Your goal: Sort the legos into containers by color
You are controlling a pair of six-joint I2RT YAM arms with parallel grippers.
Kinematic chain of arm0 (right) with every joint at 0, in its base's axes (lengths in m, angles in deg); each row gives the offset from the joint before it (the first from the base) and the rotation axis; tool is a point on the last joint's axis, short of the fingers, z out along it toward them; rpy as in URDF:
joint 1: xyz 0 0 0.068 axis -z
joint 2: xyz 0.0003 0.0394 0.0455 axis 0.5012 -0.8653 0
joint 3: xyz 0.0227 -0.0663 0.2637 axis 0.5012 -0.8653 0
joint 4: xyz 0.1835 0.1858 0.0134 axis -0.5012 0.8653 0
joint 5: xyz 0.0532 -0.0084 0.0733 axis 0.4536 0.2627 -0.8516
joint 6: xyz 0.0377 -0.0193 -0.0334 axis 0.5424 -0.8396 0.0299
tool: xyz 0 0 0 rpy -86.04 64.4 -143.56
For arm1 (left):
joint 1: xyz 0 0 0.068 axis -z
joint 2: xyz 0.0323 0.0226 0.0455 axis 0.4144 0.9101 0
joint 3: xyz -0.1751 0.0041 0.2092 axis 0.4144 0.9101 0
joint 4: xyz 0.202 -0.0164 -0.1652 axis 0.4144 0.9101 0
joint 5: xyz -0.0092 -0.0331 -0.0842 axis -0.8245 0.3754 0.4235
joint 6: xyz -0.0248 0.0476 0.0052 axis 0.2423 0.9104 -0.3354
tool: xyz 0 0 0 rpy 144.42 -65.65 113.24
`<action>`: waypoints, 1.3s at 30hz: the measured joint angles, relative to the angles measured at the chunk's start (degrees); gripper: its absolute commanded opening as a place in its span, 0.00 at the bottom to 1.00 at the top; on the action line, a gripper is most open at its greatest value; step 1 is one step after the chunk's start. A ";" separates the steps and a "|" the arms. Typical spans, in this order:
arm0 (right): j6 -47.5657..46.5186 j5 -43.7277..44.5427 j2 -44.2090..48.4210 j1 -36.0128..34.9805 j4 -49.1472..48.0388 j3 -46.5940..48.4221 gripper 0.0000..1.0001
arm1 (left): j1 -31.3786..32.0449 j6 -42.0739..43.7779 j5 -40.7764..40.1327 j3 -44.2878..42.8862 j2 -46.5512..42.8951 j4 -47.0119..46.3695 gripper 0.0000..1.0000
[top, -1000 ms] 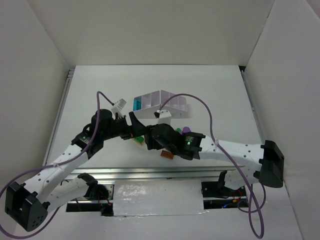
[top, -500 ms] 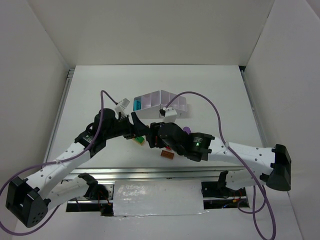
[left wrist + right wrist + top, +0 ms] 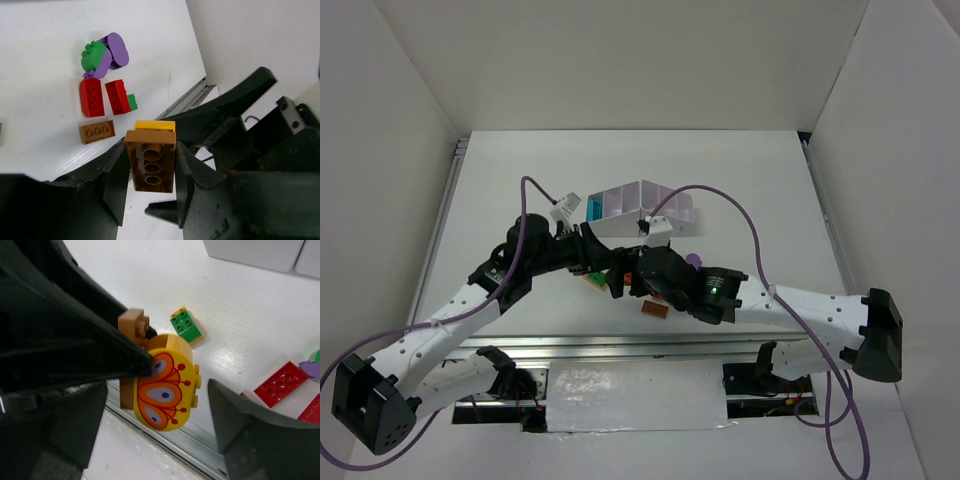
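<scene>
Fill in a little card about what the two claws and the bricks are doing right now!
Left claw: shut on brown brick, with a yellow brick stuck to it
Right claw: open, a finger each side of the yellow brick
On table: two red bricks, green brick, purple brick, flat brown brick
Tray: blue brick at its left end

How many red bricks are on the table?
2. Both lie side by side on the table: one red brick, and a second red brick with a small green brick beside it. More may be hidden.
</scene>
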 measured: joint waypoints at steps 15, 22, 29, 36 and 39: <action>-5.99 -24.83 28.59 5.68 -9.11 -11.98 1.00 | -0.44 10.43 10.49 -3.17 -7.63 -2.29 0.00; -6.58 -39.67 31.80 13.03 -16.17 -13.77 0.96 | -0.48 6.80 22.01 1.31 -12.17 -16.81 0.00; -6.32 -47.87 25.90 13.35 -20.76 -13.79 0.88 | -0.46 4.17 25.83 2.34 -14.01 -21.90 0.00; -5.25 -51.28 23.37 13.33 -25.46 -13.92 0.63 | -0.46 4.33 25.35 2.32 -13.73 -21.05 0.00; -5.01 -51.49 22.77 13.38 -26.69 -14.03 0.52 | -0.48 4.26 24.94 2.12 -13.20 -20.31 0.00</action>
